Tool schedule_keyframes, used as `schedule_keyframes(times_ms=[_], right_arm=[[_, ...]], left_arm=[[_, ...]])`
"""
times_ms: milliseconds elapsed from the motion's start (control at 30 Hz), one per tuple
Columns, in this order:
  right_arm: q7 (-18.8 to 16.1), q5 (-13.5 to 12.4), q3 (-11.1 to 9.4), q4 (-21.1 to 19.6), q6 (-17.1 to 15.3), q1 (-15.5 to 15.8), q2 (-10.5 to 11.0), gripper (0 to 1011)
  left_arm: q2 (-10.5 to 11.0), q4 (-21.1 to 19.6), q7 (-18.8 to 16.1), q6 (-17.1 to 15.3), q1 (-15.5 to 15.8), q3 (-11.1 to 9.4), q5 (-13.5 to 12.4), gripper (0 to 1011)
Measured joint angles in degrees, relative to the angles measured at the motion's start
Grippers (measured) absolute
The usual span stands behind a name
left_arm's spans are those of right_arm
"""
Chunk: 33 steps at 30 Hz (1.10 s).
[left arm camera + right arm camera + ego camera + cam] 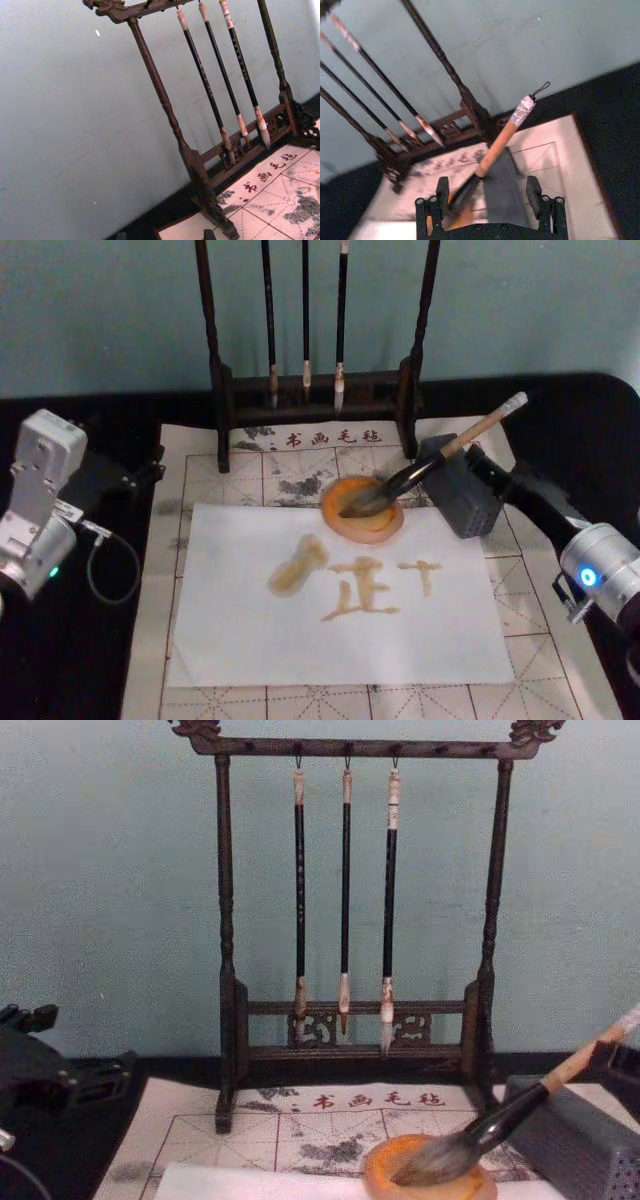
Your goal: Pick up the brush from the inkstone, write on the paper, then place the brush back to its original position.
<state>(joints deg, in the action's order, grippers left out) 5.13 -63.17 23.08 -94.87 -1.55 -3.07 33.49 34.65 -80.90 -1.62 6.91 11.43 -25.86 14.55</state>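
The brush (440, 455) lies slanted, its grey tuft in the round orange-brown inkstone (335, 515) and its tan handle leaning on a grey block (462, 498). The white paper (300, 640) in front of the inkstone bears tan-brown strokes. My right gripper (470, 458) is at the right side of the block, open. In the right wrist view its fingers (442, 192) stand wide apart around the block (505, 190), with the brush (495, 150) near one finger and not clamped. The chest view shows the brush (520, 1110) resting in the inkstone (380, 1170). My left gripper (125, 475) is parked at the far left.
A dark wooden rack (222, 390) with three thin hanging brushes (305, 320) stands at the back of the cream grid mat (250, 475). The rack (225, 970) rises high in the chest view. A black table surface (80, 660) surrounds the mat.
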Motion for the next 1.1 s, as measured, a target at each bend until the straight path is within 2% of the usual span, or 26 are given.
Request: schedule_keyframes(times_ms=[67,167,200,400,567,1100], right_arm=[[1.79,5.96,1.59,0.41,0.97,-0.5,0.74,1000],[3.22,10.9,2.97,0.8,1.43,-0.98,1.37,1000],[3.98,13.69,3.73,0.99,1.63,-1.26,1.76,1000],[5.12,20.8,5.67,1.26,1.53,-1.78,2.87,1000],[5.28,23.05,6.09,1.26,0.89,-1.88,3.01,1000],[5.35,22.82,6.07,1.29,0.93,-1.88,3.02,1000]], left_arm=[[0.0,0.0,0.0,0.0,0.0,0.0,0.0,1001],[0.0,0.0,0.0,0.0,0.0,0.0,0.0,1001],[0.0,0.0,0.0,0.0,0.0,0.0,0.0,1001],[0.0,0.0,0.0,0.0,0.0,0.0,0.0,1001],[0.0,0.0,0.0,0.0,0.0,0.0,0.0,1001],[0.0,0.0,0.0,0.0,0.0,0.0,0.0,1001]])
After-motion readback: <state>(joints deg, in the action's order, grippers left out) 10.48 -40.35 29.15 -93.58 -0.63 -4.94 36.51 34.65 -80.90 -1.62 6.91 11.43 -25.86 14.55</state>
